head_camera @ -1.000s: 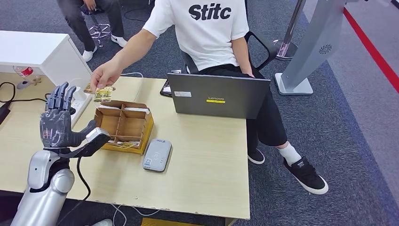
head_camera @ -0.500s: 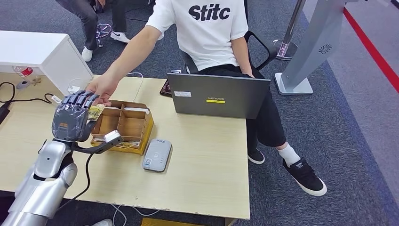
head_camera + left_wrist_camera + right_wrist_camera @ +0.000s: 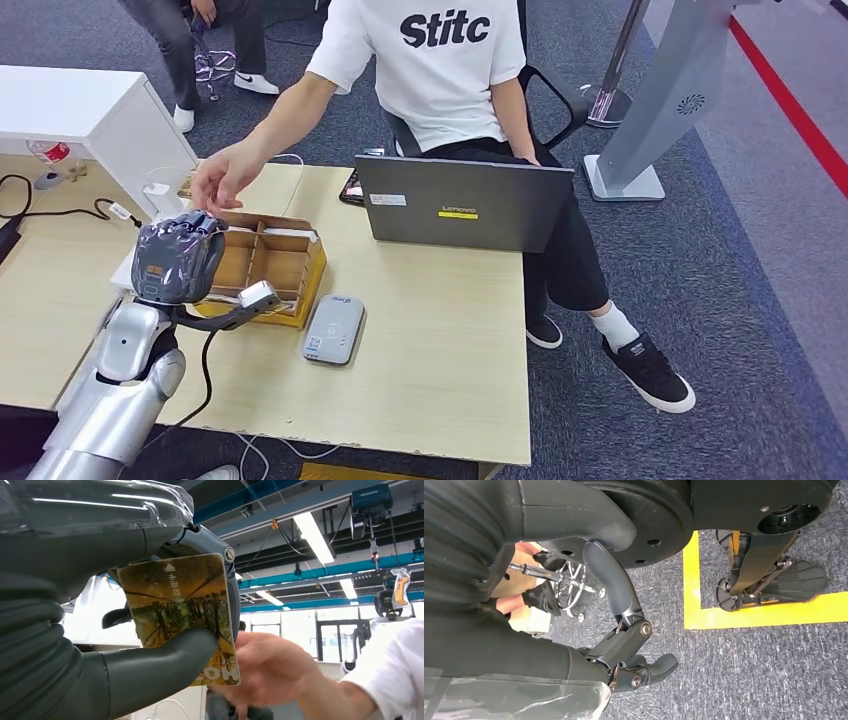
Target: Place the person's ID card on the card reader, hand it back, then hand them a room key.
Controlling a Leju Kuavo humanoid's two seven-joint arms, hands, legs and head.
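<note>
Pinching the ID card (image 3: 180,615) between thumb and fingers, the left robot hand (image 3: 178,258) hovers over the divided box (image 3: 268,268) on the counter (image 3: 430,340), the person's hand (image 3: 222,180) just beyond it.

Even, bright indoor light is seen across the wooden table (image 3: 440,330), with only soft shadows cast. In the left wrist view, strong glare is given off by ceiling strip lights (image 3: 315,537) and bright windows; the person's hand (image 3: 270,667) is blurred. The carpet in the right wrist view is evenly lit and sharp.
</note>
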